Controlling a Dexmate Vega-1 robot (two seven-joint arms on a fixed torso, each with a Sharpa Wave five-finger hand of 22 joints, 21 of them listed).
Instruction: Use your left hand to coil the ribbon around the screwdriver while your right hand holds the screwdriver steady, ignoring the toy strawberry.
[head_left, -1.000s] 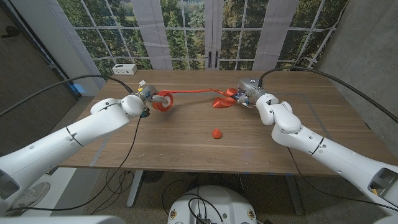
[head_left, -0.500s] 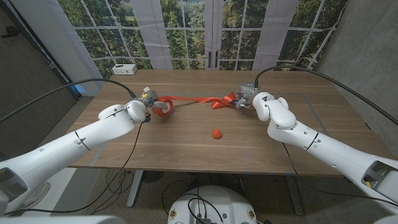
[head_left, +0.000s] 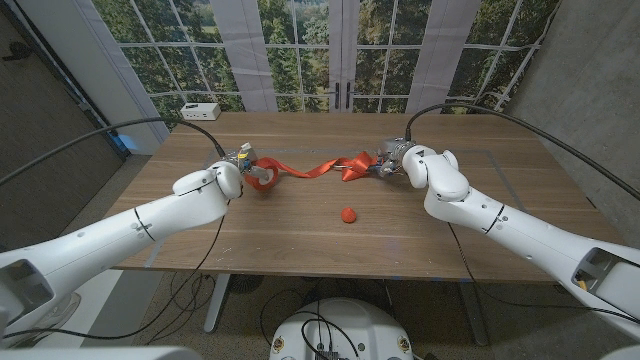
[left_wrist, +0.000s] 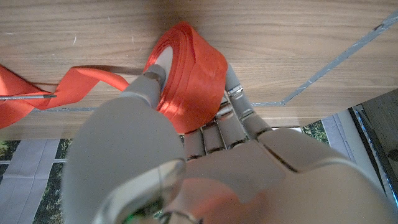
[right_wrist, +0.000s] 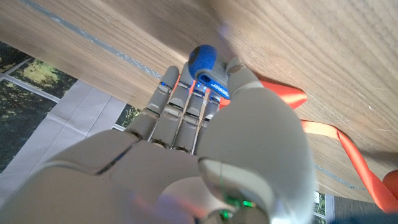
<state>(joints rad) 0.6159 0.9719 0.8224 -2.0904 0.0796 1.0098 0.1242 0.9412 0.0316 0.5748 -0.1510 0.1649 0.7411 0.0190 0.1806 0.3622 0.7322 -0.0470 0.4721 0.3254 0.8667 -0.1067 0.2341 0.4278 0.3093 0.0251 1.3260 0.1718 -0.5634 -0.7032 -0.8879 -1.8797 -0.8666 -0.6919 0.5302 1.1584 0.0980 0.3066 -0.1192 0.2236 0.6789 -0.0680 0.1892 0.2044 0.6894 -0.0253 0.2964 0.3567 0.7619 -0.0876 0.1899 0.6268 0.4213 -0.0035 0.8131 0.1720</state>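
The tabletop (head_left: 300, 215) is brown wood with a fine straight grain and a thin pale line marked across it. On it lies a red ribbon (head_left: 305, 169), a flat satin-like band that runs twisted and slack between the two hands. At its left end it is wound into a thick round roll (left_wrist: 189, 74) with a pale core. The left hand (head_left: 245, 165) grips this roll: its smooth grey fingers (left_wrist: 239, 115) curl round the outside and the thumb presses at the core.

The right hand (head_left: 395, 160) has its fingers (right_wrist: 180, 102) closed around the screwdriver (right_wrist: 204, 65), whose rounded blue handle end with a grey part sticks out past the fingertips. In the head view the ribbon bunches into loose red folds just beside this hand. The screwdriver's shaft cannot be made out, nor whether any ribbon is wrapped on it.

A small round red toy strawberry (head_left: 347, 214) sits alone on the tabletop nearer the robot, well apart from both hands.

Compared with a second ago, the two hands have sunk closer to the tabletop. The ribbon between them, earlier stretched fairly straight, now sags and twists. The strawberry has not moved
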